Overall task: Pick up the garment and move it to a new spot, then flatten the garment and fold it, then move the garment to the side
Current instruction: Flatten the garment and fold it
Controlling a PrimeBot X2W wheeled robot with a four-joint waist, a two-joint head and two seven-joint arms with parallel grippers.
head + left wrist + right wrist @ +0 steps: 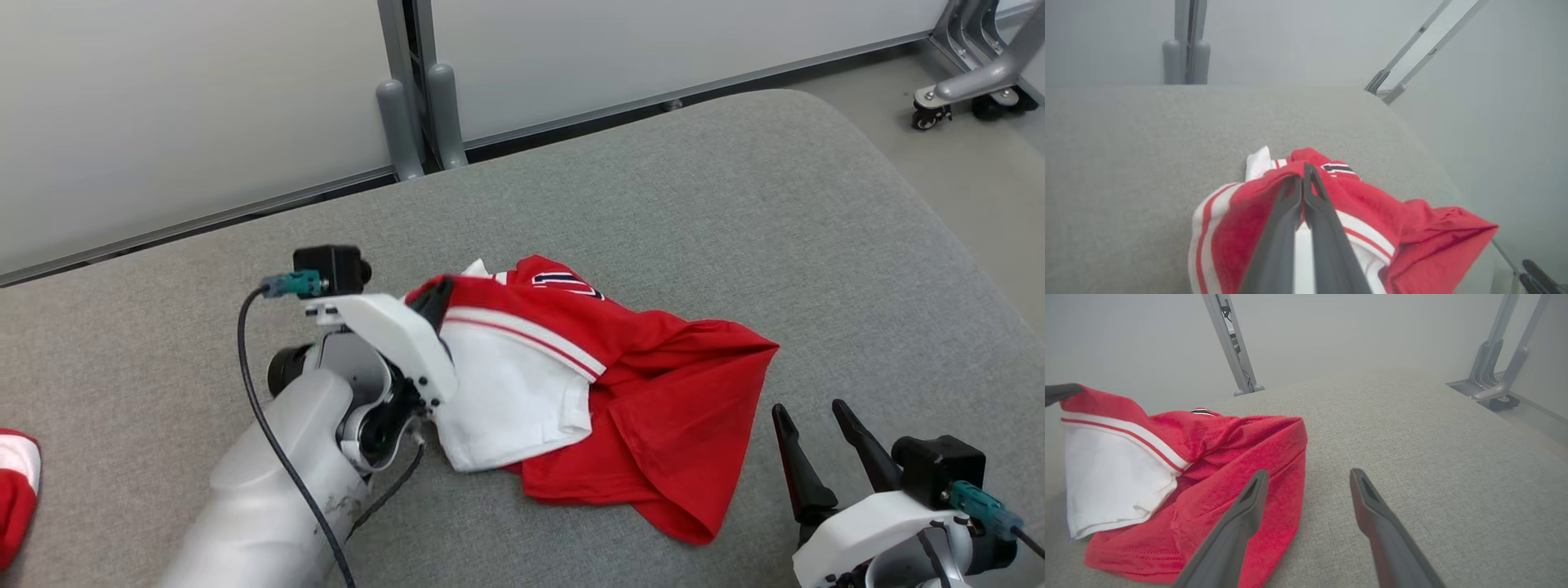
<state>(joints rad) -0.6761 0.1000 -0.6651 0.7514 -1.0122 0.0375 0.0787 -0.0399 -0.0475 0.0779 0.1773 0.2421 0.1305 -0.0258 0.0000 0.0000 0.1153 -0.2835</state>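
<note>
Fabric at the upper edge of the crumpled red-and-white garment (653, 384) is pinched between the pressed-together fingers of the left gripper (431, 300), apparently for lifting off the grey cushion (735, 204); the right gripper (810, 408) is held spread just beside its hem.

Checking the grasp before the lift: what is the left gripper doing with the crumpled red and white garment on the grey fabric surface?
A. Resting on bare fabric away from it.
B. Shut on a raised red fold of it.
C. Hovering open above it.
B: in the left wrist view the left gripper is shut, jaws together, on a raised red fold of the crumpled red and white garment.
</note>
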